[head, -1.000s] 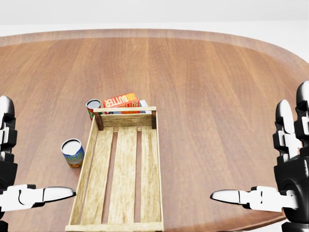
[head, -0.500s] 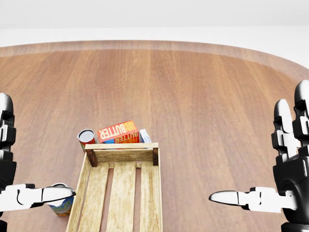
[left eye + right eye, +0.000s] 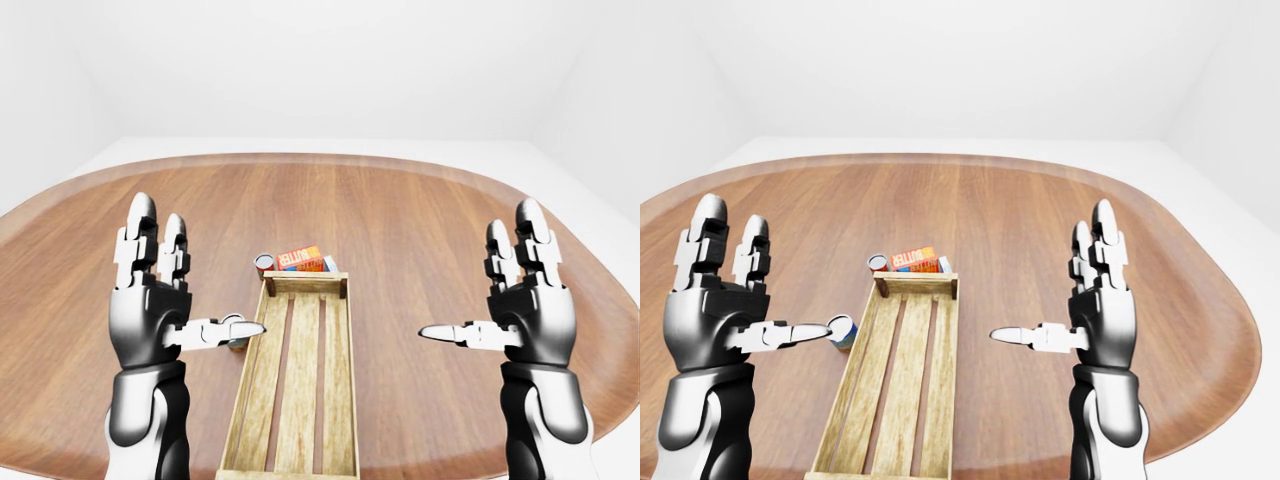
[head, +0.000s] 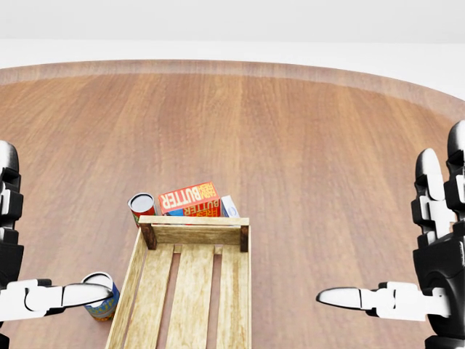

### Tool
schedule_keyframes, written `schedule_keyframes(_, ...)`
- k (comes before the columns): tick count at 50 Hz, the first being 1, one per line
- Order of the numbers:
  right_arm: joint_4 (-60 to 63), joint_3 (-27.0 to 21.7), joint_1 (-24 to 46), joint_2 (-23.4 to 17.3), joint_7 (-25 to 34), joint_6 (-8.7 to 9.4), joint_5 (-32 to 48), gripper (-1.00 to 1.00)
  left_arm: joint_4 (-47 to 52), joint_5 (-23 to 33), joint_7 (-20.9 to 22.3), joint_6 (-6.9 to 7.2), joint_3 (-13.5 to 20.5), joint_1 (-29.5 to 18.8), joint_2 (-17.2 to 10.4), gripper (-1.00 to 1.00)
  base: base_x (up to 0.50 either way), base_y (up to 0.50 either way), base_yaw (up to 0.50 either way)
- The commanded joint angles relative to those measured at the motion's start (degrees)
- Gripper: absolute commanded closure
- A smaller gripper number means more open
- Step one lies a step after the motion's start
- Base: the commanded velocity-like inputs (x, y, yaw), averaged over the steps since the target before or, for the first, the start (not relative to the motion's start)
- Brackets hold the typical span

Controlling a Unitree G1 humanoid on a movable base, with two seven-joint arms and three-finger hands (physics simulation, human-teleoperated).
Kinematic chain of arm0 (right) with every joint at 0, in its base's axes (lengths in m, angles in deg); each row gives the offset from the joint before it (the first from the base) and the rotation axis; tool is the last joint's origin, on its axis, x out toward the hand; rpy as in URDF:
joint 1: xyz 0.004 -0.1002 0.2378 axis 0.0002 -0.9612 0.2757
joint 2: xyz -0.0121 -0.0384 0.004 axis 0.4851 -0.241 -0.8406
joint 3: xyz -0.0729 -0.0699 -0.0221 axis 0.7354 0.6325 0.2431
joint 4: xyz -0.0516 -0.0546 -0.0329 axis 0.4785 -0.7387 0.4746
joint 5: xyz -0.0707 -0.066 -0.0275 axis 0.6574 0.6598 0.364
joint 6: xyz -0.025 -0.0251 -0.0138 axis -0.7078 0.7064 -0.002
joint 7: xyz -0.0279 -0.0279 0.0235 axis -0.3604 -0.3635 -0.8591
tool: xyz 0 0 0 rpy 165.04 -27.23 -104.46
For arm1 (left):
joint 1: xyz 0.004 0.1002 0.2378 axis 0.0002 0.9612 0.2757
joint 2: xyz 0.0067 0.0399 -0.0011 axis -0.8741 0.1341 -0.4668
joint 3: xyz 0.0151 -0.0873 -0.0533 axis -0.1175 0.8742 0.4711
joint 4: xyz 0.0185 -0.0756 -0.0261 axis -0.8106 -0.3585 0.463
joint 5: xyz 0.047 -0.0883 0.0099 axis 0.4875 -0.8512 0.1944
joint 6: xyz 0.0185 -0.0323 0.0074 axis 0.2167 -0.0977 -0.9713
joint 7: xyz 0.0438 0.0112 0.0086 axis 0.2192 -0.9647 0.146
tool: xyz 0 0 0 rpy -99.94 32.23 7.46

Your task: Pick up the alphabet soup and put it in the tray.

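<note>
Head view: we find the tray (image 4: pixel 183 291) empty. Both the left hand (image 3: pixel 152 300) and right hand (image 3: pixel 528 305) are spread open, holding nothing. We judge the alphabet soup (image 4: pixel 99 295) unpicked, just beside the tray's left rail.

Wooden table (image 4: pixel 327 182) with rounded edge, spanning the head view. Low in that view, left of centre: orange butter box (image 4: pixel 189 197), slightly tilted. Just left of it, upright red can (image 4: pixel 142 206). At the box's right end, white carton (image 4: pixel 229 206), mostly hidden. Beyond the table, white floor (image 4: pixel 232 49).
</note>
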Motion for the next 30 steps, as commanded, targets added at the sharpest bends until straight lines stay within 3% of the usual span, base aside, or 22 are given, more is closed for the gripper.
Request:
schedule_keyframes(1,0.21,-0.24,0.01,0.07,-0.26,0.00,-0.73,-1.00,0.32,0.25,0.30,0.00,-0.02,0.19,-0.08,-1.00,0.00,0.00,0.00)
schedule_keyframes(5,0.10,-0.41,0.04,-0.09,-0.04,0.00,-0.96,-1.00,2.39,-0.09,2.16,0.00,-0.46,1.25,-0.89,-1.00,0.00,0.00,0.00)
schedule_keyframes(9,0.36,-1.10,-0.12,-0.02,0.18,0.00,-1.45,-1.00,4.07,0.24,5.28,0.00,1.50,0.83,-1.95,-1.00,0.00,0.00,0.00)
schedule_keyframes(15,0.26,-1.36,0.00,0.05,0.26,0.00,-1.85,-1.00,7.76,2.55,6.23,0.00,5.00,-4.71,-4.76,-1.00,0.00,0.00,0.00)
schedule_keyframes(16,0.28,-1.34,-0.08,0.08,0.47,0.00,-2.21,-1.00,8.85,2.81,7.78,0.00,5.33,-5.92,-7.16,-1.00,0.00,0.00,0.00)
schedule_keyframes(17,0.34,-1.36,-0.09,0.09,0.40,0.00,-2.20,-1.00,9.48,2.35,9.76,0.00,5.87,-6.34,-7.69,-1.00,0.00,0.00,0.00)
schedule_keyframes(19,1.21,-1.47,-0.36,0.12,0.42,0.00,-2.42,-1.00,8.04,5.73,14.73,0.00,6.05,-6.26,-10.80,-1.00,0.00,0.00,0.00)
schedule_keyframes(24,1.42,-1.68,-0.34,0.24,0.51,0.00,-2.65,-1.00,2.17,19.70,19.83,0.00,4.57,-7.91,-14.13,-1.00,0.00,0.00,0.00)
schedule_keyframes(30,2.21,-1.45,-0.51,0.29,0.47,0.00,-2.74,-1.00,-5.66,32.08,23.98,0.00,4.12,-10.23,-14.13,-1.00,0.00,0.00,0.00)
